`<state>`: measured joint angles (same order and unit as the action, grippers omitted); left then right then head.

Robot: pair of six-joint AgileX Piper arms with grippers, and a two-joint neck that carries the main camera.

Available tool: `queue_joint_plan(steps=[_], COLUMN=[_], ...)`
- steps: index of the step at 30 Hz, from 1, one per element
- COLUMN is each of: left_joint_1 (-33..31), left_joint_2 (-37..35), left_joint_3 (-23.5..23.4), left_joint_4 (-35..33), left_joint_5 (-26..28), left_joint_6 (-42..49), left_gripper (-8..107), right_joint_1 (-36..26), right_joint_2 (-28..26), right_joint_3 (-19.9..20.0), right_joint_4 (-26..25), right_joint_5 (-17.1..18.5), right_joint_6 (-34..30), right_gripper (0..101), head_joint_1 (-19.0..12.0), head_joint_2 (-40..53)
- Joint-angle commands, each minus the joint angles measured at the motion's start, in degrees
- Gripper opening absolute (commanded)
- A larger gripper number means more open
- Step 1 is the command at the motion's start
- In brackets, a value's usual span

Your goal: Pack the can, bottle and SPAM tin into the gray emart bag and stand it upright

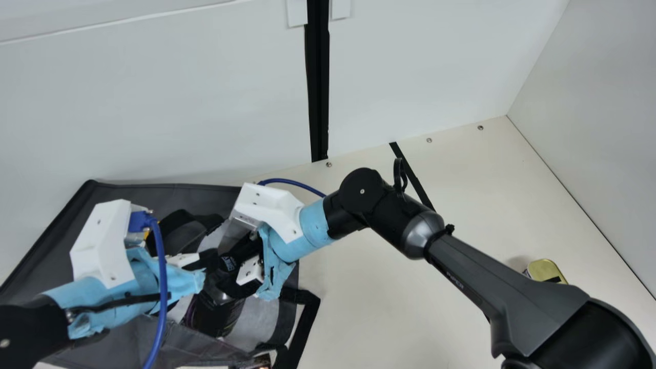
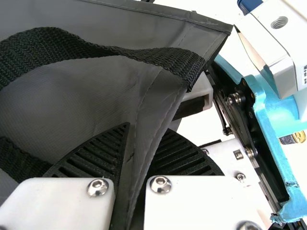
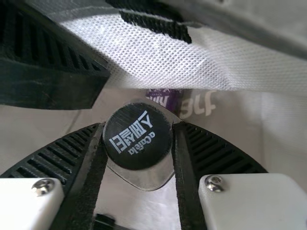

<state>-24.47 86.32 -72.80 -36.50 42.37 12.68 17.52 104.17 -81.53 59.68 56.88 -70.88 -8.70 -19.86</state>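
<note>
Though main view obscures it, right gripper (image 1: 225,286) apparently clasps the bottle (image 3: 138,136).

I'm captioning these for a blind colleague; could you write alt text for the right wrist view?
The right gripper grips a bottle, its ribbed black fingers on either side of the round black cap. Around it is the pale fabric of the bag with a black strap; another ribbed black finger juts in.

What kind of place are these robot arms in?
It's probably a robot lab or test station. You can see black robot arms wrapped in light blue near their ends, a big cream table with plain white walls behind it, and a floppy gray fabric bag being handled.
</note>
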Motion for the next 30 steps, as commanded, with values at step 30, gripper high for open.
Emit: queue_joint_plan(steps=[30], left_joint_1=[0.00], left_joint_2=[0.00], left_joint_3=[0.00], left_joint_4=[0.00], left_joint_5=[0.00], left_joint_6=[0.00], left_gripper=[-8], right_joint_1=[-5.75], right_joint_2=[-8.42], right_joint_3=[4.87], right_joint_4=[-0.45], right_joint_5=[4.78], right_joint_6=[-1.70], right_gripper=[95], head_joint_1=[-1.30], head_joint_2=[-0.14])
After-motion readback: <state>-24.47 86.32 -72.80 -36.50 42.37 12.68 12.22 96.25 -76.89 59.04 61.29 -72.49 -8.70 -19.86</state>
